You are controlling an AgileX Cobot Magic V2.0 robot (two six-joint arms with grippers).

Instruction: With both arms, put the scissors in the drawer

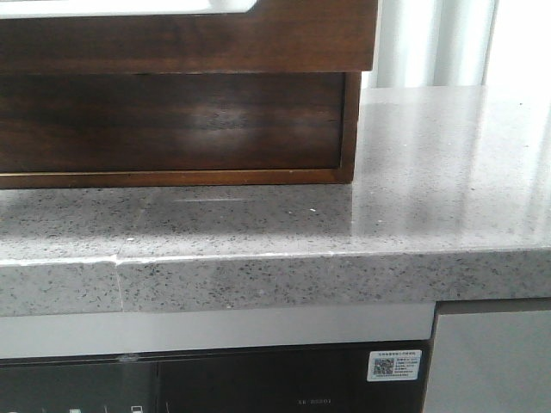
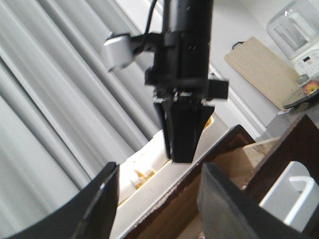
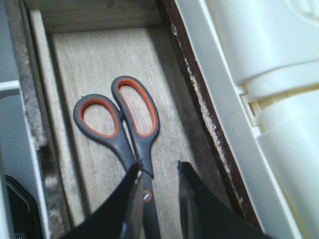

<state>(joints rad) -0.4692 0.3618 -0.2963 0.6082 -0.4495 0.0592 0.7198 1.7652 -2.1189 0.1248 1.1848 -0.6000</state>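
Observation:
The scissors [image 3: 130,130], grey handles with orange inner loops, lie flat on the pale wood floor of the open drawer [image 3: 99,50]. My right gripper [image 3: 158,167] hangs just above them. Its jaws are apart and straddle the shank by the pivot, one finger [image 3: 130,196] overlapping the scissors' edge. The left wrist view shows this black right gripper [image 2: 182,149] pointing down at the drawer's rim. My left gripper [image 2: 159,199] is open and empty, above the drawer's dark brown wall [image 2: 294,144]. Neither arm shows in the front view.
A white appliance [image 3: 279,74] stands right beside the drawer's long side. The front view shows the dark wooden cabinet [image 1: 172,120] on a speckled grey countertop [image 1: 430,172]. A wooden board [image 2: 264,69] leans on the wall, with curtains [image 2: 60,99] off to the left in the left wrist view.

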